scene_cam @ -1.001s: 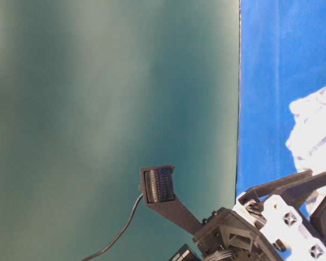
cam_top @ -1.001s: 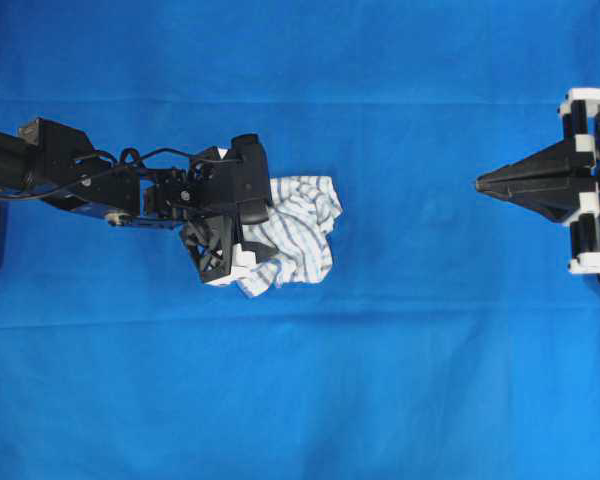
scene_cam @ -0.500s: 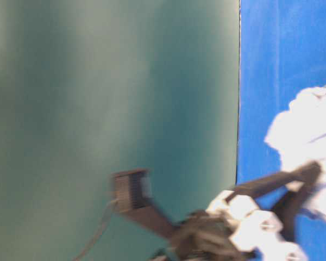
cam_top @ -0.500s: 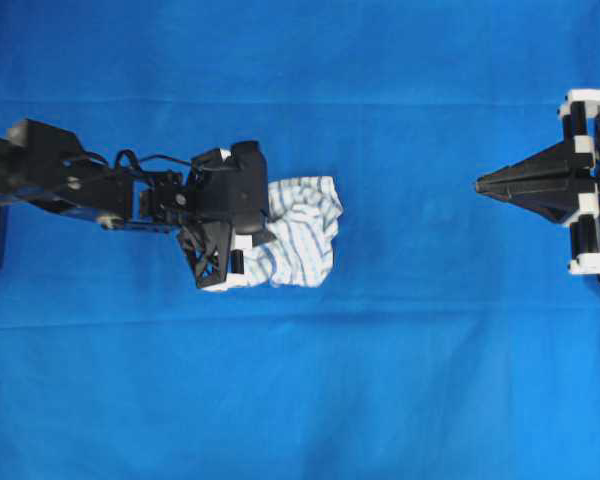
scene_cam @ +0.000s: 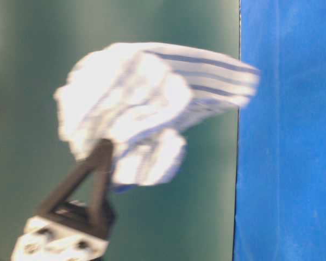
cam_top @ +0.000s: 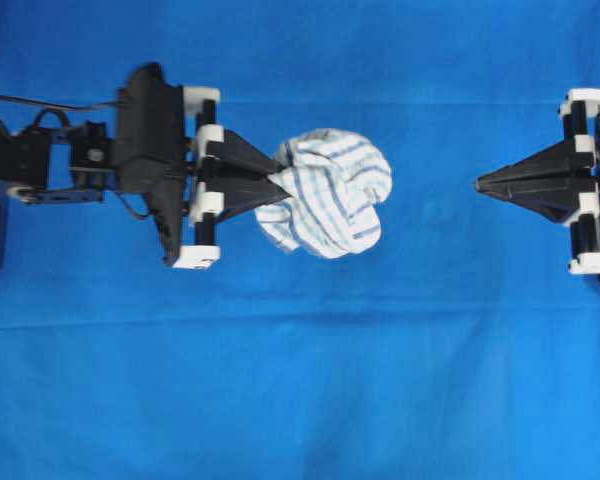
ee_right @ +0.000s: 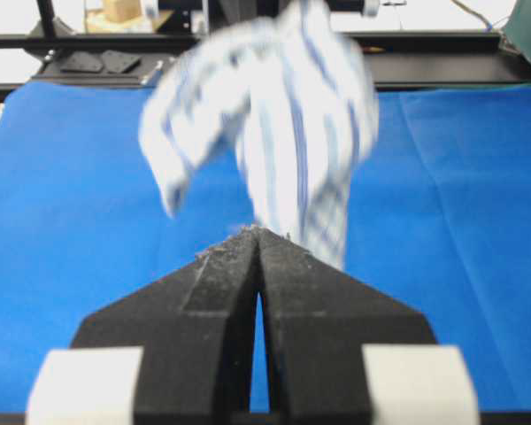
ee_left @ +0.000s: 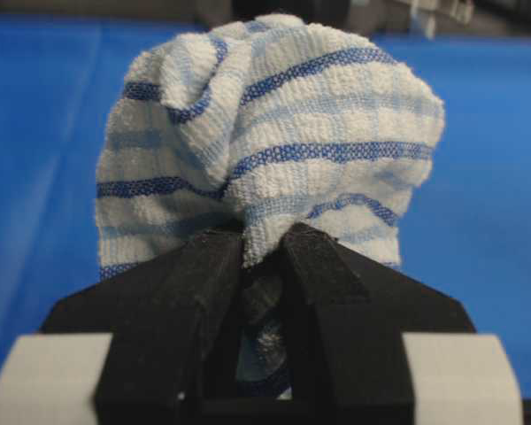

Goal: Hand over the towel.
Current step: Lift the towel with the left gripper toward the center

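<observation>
So the left gripper point(cam_top: 275, 183) has the towel point(cam_top: 328, 190) pinched right at the tips of its fingers point(ee_left: 214, 266). From the left wrist view you can see a bunch of the cloth squeezed into the narrow gap between the two black fingers, with the rest of it puffing out above them like a little ball. White terry cloth, thin blue stripes crossing in a check.

From overhead the towel sits a bit left of the middle, sticking out from the left gripper toward the right side, and it's over the blue sheet point(cam_top: 300, 380) that covers the bench. In the table-level view the towel point(scene_cam: 146, 109) is up in the air, hanging off the finger tips against the dark green backdrop point(scene_cam: 32, 43), not lying on the sheet. That shot is blurry, so I can't make out much detail there.

The right gripper point(cam_top: 480, 184) is way over at the right edge, well apart from the towel, pointing toward it. Its fingers point(ee_right: 219, 292) are clenched together with nothing between them, just a hairline slit. In its own wrist view the towel point(ee_right: 274, 115) is straight ahead, smeared with blur, above the blue sheet.
</observation>
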You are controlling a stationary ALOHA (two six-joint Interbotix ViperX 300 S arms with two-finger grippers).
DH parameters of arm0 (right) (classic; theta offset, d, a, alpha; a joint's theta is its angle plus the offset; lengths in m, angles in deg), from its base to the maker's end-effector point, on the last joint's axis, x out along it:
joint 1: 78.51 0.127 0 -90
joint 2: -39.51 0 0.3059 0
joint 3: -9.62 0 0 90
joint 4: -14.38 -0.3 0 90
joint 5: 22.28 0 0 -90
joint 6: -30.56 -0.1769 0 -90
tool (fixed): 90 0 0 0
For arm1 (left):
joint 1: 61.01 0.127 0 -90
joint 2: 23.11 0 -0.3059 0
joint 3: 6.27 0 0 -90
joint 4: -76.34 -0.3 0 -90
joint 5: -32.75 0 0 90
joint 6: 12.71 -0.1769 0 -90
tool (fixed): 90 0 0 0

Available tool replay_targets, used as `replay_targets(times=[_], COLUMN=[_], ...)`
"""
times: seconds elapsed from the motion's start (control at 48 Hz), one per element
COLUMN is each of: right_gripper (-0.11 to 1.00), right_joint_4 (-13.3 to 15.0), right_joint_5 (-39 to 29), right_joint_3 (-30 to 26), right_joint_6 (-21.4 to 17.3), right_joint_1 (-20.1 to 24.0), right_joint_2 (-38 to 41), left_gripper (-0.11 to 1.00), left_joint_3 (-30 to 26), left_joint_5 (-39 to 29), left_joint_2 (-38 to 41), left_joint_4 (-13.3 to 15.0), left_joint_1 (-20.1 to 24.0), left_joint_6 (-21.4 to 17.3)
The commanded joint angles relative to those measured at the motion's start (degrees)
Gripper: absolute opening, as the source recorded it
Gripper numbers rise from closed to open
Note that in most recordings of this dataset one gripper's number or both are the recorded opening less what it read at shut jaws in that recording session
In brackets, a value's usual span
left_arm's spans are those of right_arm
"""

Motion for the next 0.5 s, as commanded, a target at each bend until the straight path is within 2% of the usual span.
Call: replay_targets(times=[0.0,0.104,0.313,0.48], right_gripper=[0.00,0.00,0.00,0.00], right_joint_4=[-0.18,-0.18,-0.26,-2.20], right_joint_5=[0.53,0.79,1.58,4.48], right_joint_3=[-0.88,-0.88,-0.88,-0.97], right_joint_6=[-0.09,-0.09,-0.26,-0.26], right_joint_1=[-0.09,-0.09,-0.09,-0.09], right_joint_2=[0.26,0.26,0.44,1.85], left_gripper=[0.08,0.08,0.08,0.08], left_joint_3=[-0.53,-0.26,0.09,0.00], left_joint_5=[1.49,1.76,1.76,1.67], left_joint_2=[-3.43,-4.92,-5.36,-5.19], left_joint_4=[-0.18,-0.18,-0.18,-0.18], left_joint_1=[-1.05,-1.58,-1.76,-1.76], left_joint_6=[-1.32,-2.72,-2.72,-2.72])
